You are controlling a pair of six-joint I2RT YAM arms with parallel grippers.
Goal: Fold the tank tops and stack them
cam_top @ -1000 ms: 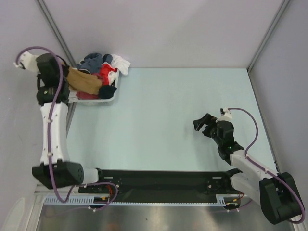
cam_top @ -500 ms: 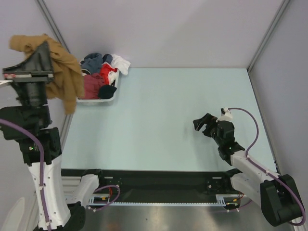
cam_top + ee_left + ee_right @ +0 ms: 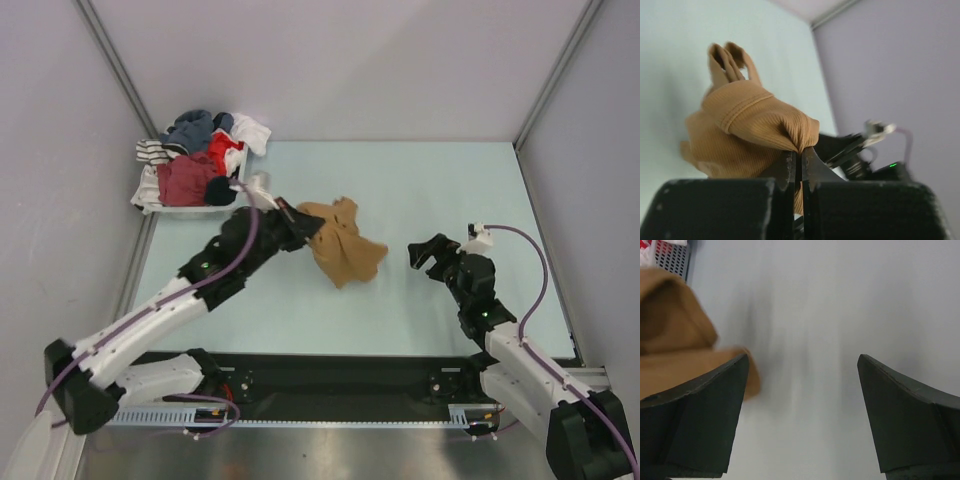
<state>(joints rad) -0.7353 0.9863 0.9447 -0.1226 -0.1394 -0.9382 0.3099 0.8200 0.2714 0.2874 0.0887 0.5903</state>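
Note:
A bunched tan-brown tank top [image 3: 342,248] hangs over the table's middle, one ribbed fold pinched in my left gripper [image 3: 296,222], which is shut on it. In the left wrist view the tan top [image 3: 747,122] rises from the tips of my left gripper [image 3: 799,159], straps pointing away. A dark maroon tank top [image 3: 185,180] lies in the basket [image 3: 190,211] at the back left. My right gripper [image 3: 428,253] stands open just right of the tan top, apart from it. From the right wrist, the tan top [image 3: 675,355] shows at the left, beyond my open right gripper [image 3: 802,390].
The white basket holds mixed clothes: a blue piece [image 3: 192,128], a red one [image 3: 224,150], a white one [image 3: 252,132], a striped one [image 3: 152,151]. Grey walls close the table at the back and both sides. The basket's mesh corner [image 3: 671,259] shows in the right wrist view.
My left arm has swung from high beside the basket down to over the table's middle, carrying the tan top with it. The right gripper has shifted slightly to the right.

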